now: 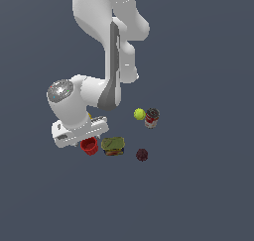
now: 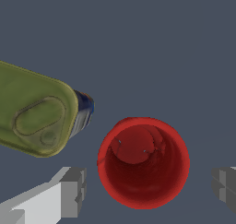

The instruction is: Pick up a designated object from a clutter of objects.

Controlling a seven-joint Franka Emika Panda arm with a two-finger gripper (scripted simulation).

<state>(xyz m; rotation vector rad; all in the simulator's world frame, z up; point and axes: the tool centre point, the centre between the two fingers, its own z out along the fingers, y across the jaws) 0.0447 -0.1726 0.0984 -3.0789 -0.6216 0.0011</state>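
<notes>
The red cup stands upright on the floor, just under my hand, next to the green-brown block. In the wrist view the red cup shows its hollow inside and lies between my two fingers. One finger is apart from its rim on one side, the other finger farther off on the other side. My gripper is open and holds nothing. The green block lies close beside the cup. In the exterior view the fingers are hidden behind the hand.
A yellow-green ball and a red-white can stand at the back on the exterior view's right. A dark maroon ball lies right of the block. A sliver of yellow shows behind the hand.
</notes>
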